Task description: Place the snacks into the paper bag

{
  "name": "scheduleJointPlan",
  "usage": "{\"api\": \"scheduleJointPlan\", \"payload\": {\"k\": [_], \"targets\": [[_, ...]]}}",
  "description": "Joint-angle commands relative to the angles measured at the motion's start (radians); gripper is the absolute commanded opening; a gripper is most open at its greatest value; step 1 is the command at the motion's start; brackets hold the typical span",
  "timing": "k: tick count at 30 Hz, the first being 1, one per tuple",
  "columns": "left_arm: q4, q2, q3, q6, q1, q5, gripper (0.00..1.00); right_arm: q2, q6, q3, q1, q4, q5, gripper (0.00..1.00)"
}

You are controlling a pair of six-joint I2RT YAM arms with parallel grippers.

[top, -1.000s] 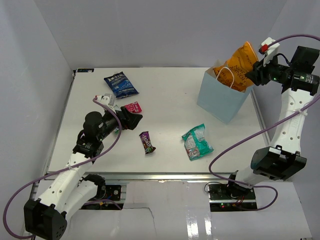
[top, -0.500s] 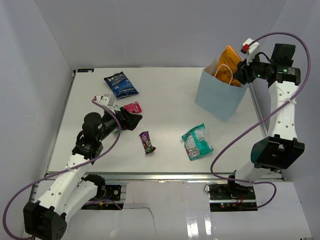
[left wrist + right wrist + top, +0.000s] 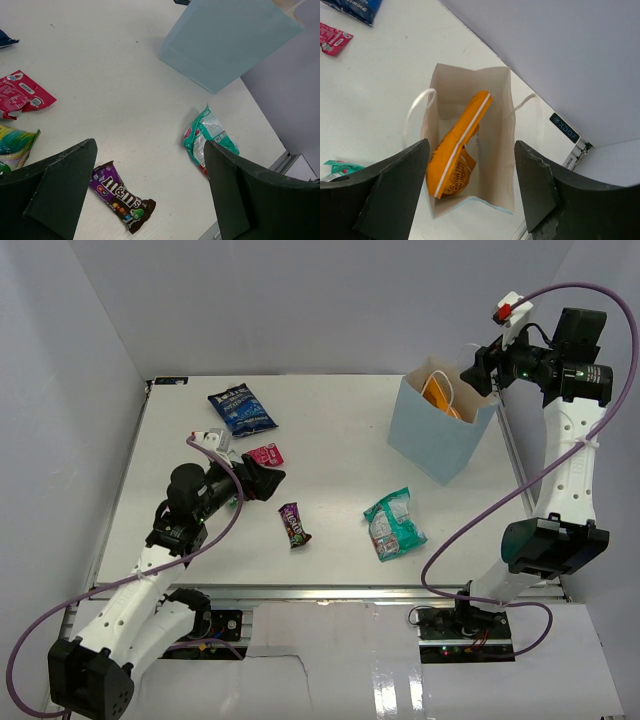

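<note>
Snacks: the large orange chip bag [image 3: 457, 155] stands on edge inside the paper bag [image 3: 440, 440], straight below the right pincer [image 3: 470, 144]. The other snacks lie on the table [image 3: 340, 460] around the left pincer [image 3: 149, 145].
Right pincer: jaws apart and gripping nothing, hovering over the bag's open mouth.
Left pincer: jaws wide apart and empty, above the table. The dark purple candy bar [image 3: 122, 196] lies below the gap between its fingers. The teal packet [image 3: 207, 137] lies just past one finger and the pink packet [image 3: 22, 95] past the other. The dark blue bag [image 3: 241, 408] is farther beyond.
Hidden: the green packet [image 3: 15, 145] shows only a corner beside a finger, and from above the left pincer covers nearly all of it.
Writing: the candy bar reads "m&m's". A sticker [image 3: 564, 127] behind the paper bag reads "XDOF". The chip bag's print is too small to read.
Change: a second ago the chip bag stuck high out of the paper bag, clamped in the right pincer. Now it has dropped inside and the jaws have let go. The left pincer has not moved.
</note>
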Motion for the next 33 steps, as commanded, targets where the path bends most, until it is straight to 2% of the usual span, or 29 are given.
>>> {"api": "scheduleJointPlan", "payload": {"k": [1, 5, 7, 10, 11, 13, 14, 17, 18, 19, 20, 23, 26, 27, 30, 33], "targets": [[0.000, -0.008, 0.023, -0.006, 0.001, 0.010, 0.98, 0.000, 0.039, 0.011, 0.001, 0.013, -0.033, 0.74], [-0.009, -0.022, 0.020, -0.007, 0.002, 0.002, 0.98, -0.013, 0.048, -0.006, 0.002, 0.024, -0.091, 0.72], [-0.009, -0.025, 0.018, -0.009, 0.001, -0.001, 0.98, -0.024, 0.034, 0.005, 0.004, -0.005, -0.227, 0.71], [-0.023, -0.020, 0.026, -0.038, 0.002, -0.042, 0.98, -0.049, -0.127, 0.033, 0.114, -0.161, -0.278, 0.70], [-0.058, -0.016, 0.032, -0.076, 0.002, -0.067, 0.98, -0.062, -0.171, 0.021, 0.228, -0.185, -0.255, 0.70], [-0.124, 0.003, 0.063, -0.120, 0.002, -0.151, 0.98, -0.119, -0.182, -0.090, 0.342, -0.142, -0.130, 0.70], [-0.152, 0.009, 0.075, -0.142, 0.002, -0.179, 0.98, -0.134, -0.163, -0.136, 0.445, -0.113, -0.087, 0.70], [-0.253, 0.024, 0.123, -0.220, 0.004, -0.269, 0.98, -0.162, -0.066, -0.329, 0.615, -0.026, 0.088, 0.70], [-0.273, 0.023, 0.129, -0.261, 0.004, -0.285, 0.98, -0.164, -0.022, -0.386, 0.648, 0.010, 0.199, 0.71], [-0.308, 0.016, 0.129, -0.285, 0.005, -0.296, 0.98, -0.162, 0.067, -0.500, 0.691, 0.042, 0.250, 0.74], [-0.328, 0.013, 0.129, -0.308, 0.005, -0.334, 0.98, -0.159, 0.116, -0.553, 0.705, 0.111, 0.360, 0.75], [-0.420, -0.007, 0.112, -0.442, 0.005, -0.391, 0.98, -0.133, 0.313, -0.693, 0.726, 0.197, 0.536, 0.81], [-0.485, -0.036, 0.084, -0.562, 0.005, -0.415, 0.97, -0.125, 0.448, -0.774, 0.726, 0.212, 0.700, 0.86], [-0.492, -0.045, 0.074, -0.582, 0.005, -0.417, 0.96, -0.128, 0.469, -0.794, 0.726, 0.231, 0.801, 0.87], [-0.492, -0.076, 0.031, -0.621, 0.005, -0.415, 0.95, -0.142, 0.508, -0.867, 0.722, 0.248, 0.881, 0.93], [-0.489, -0.077, 0.011, -0.628, 0.005, -0.402, 0.96, -0.147, 0.529, -0.941, 0.705, 0.271, 0.858, 0.95]]}}
